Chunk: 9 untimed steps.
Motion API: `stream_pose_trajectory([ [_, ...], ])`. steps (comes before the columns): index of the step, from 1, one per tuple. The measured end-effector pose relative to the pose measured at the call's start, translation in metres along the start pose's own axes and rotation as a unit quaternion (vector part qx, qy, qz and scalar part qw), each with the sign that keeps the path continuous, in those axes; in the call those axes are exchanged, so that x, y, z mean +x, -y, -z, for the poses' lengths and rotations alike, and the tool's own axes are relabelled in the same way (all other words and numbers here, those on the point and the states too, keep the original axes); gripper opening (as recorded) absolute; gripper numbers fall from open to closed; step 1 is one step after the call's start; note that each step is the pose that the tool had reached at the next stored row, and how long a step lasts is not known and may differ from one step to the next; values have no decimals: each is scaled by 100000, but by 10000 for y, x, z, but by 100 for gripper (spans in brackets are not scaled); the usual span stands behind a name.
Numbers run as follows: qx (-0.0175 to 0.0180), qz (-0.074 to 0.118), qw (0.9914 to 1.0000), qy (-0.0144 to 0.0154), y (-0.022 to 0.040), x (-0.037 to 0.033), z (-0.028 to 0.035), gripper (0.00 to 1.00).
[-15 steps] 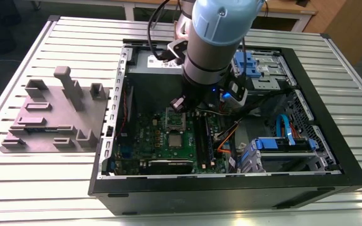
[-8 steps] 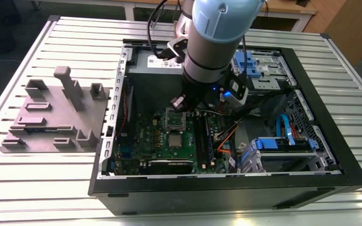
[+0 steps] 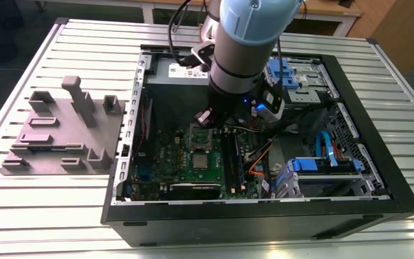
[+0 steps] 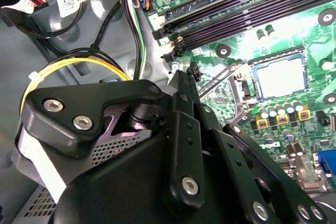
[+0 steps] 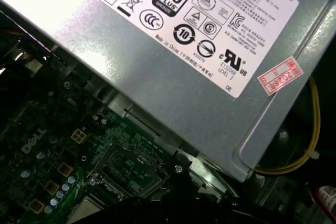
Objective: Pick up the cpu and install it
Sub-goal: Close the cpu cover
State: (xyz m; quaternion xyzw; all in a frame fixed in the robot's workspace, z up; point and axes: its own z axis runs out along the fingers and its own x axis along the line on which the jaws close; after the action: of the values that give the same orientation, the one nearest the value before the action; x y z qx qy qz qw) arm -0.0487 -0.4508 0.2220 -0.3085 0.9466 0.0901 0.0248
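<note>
The cpu (image 3: 202, 161) is a shiny silver square lying flat in its socket on the green motherboard (image 3: 174, 162). The second wrist view shows it as a bright square (image 4: 281, 76) inside a metal frame. The socket's dark hinged cover (image 3: 201, 138) stands open just behind it, and appears in the first wrist view as a dark frame (image 5: 128, 169). My gripper (image 3: 209, 124) hangs inside the computer case over that open cover, a little back from the cpu. Its black linkage (image 4: 184, 145) sits in the foreground of the second wrist view. Nothing shows in its grasp.
The grey power-supply box (image 5: 173, 51) sits close behind the gripper. Yellow and black cables (image 4: 89, 59) run beside it. Black memory slots (image 4: 236, 19) flank the socket. Blue drive cages (image 3: 322, 164) fill the case's right. A grey fixture block (image 3: 63, 129) stands on the slatted table's left.
</note>
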Motion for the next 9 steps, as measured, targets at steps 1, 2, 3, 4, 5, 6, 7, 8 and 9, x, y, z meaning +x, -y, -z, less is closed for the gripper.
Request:
stream_pose_trajectory([
  [1, 122, 0, 100000, -89, -1, 0, 6, 10],
  [2, 249, -5, 100000, -178, -2, -1, 11, 10],
  [3, 383, -9, 99999, -278, -4, 0, 18, 10],
  [4, 519, -13, 99998, -377, -7, 1, 25, 10],
  [5, 637, -11, 99997, -463, -9, 2, 33, 10],
  [6, 735, -9, 99996, -533, -12, 3, 40, 10],
  [7, 823, -9, 99995, -595, -14, 3, 48, 10],
  [8, 901, -13, 99994, -655, -17, 5, 57, 10],
  [9, 975, -12, 99993, -703, -21, 7, 63, 10],
])
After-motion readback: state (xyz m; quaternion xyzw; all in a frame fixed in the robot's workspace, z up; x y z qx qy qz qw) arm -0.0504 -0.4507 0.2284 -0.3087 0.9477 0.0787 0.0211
